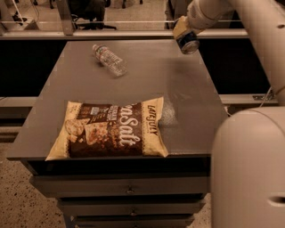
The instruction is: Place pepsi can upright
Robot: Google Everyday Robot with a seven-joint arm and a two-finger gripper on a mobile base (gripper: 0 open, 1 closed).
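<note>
Where table (pixel 187 111) ends, tool (pixel 183 32) holds pepsi can (pixel 190 43) aloft.

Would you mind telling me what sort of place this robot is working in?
Probably an office or lab: a grey drawer cabinet, an office chair behind, speckled floor. The gripper holds the pepsi can above the cabinet's far right corner.
</note>
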